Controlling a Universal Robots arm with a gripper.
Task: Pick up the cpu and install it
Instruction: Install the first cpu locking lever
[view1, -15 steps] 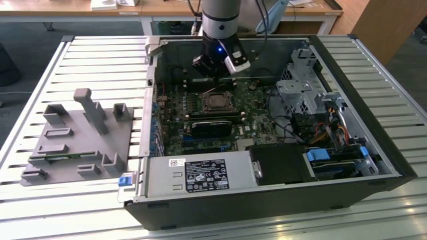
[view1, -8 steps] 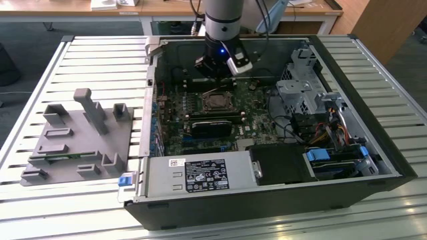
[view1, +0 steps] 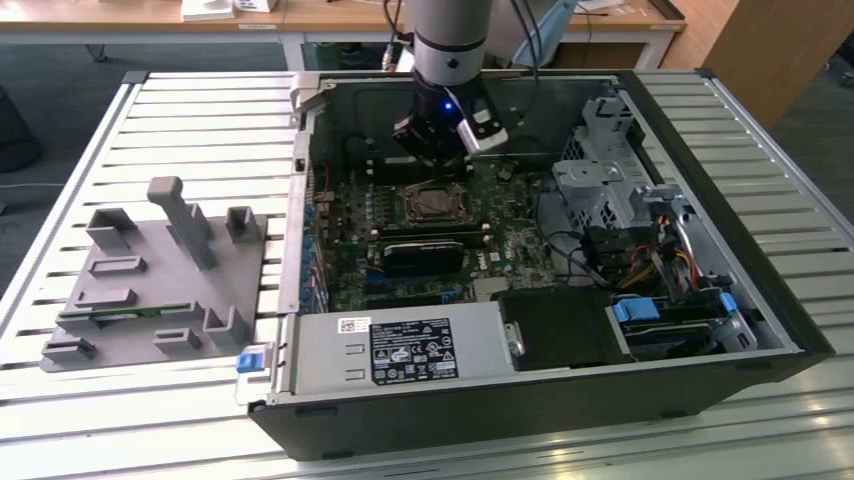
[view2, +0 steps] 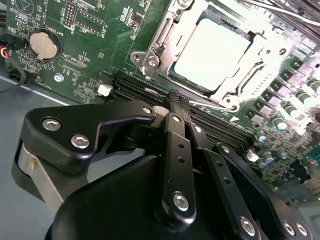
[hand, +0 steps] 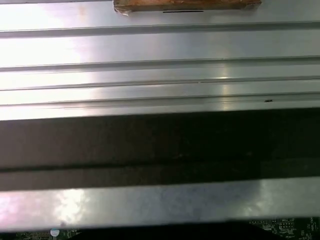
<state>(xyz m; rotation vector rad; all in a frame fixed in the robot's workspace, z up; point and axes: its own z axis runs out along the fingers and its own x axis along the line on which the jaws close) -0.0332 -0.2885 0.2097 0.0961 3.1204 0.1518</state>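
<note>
Seated in the socket (view2: 200, 55) on the motherboard (view1: 400, 240) is the cpu (view2: 210, 52), silver top exposed, gripper (view2: 172, 100) hung near it inside the computer case (view1: 747, 330), fingers drawn together, nothing held, grey fixture (view1: 147, 280) left on the slatted table (view1: 187, 110).

Reaches straight down from above in the exterior view, grey arm (view1: 449, 35) vertical, wrist lit by a small blue light, gripper (view1: 430, 150) hanging low at the end. Shows black linkage bars and silver bolts close up in the second wrist view, fingers (view2: 172, 100) drawn together to a narrow tip, nothing visible between them.
</note>
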